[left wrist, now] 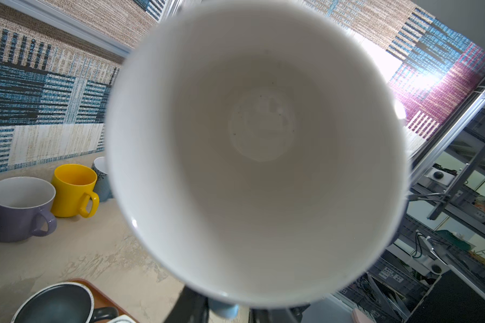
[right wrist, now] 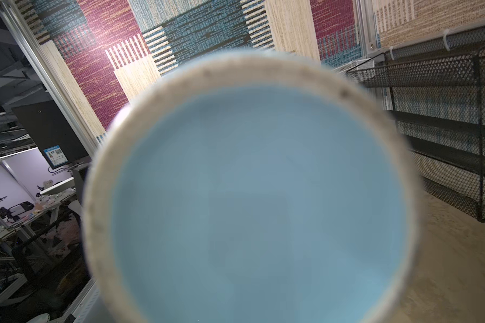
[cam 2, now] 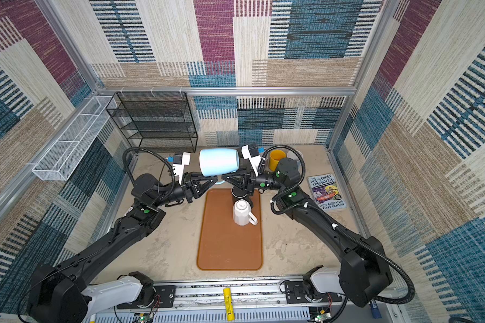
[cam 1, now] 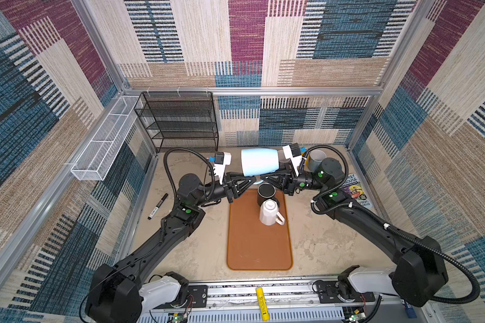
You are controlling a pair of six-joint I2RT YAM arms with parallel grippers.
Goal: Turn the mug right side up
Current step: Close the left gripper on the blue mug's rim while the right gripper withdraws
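Nearest, across the front rail: a yellow cylinder. Next, flat on the table: a brown tray, long side running away from the rail. On its far half: a white mug, base up, handle toward the right; just behind it a black mug, mouth up. Left of the tray, on bare tabletop: a black marker. Right of the tray, at the table's edge: a paperback book, cover up.

Above the tray's far end, clear of the table: the light blue mug, on its side in the air, mouth toward the left arm, base toward the right arm, handle hanging underneath. Fills the left wrist view with its white inside and the right wrist view with its blurred blue base.

Beneath it, nearly tip to tip in both top views: the left gripper and the right gripper. Right gripper: jaws nearly closed, pinching the mug by its handle. Left gripper: tips at that same handle, jaws narrow; cannot tell whether clamped on it or merely beside it.

Farther back, on the right of the table: a purple mug, a yellow mug and a speckled grey mug, all mouth up, close together. Farthest, in the back left corner: a black mesh shelf standing on the table, and beside it a white mesh basket mounted higher along the left side
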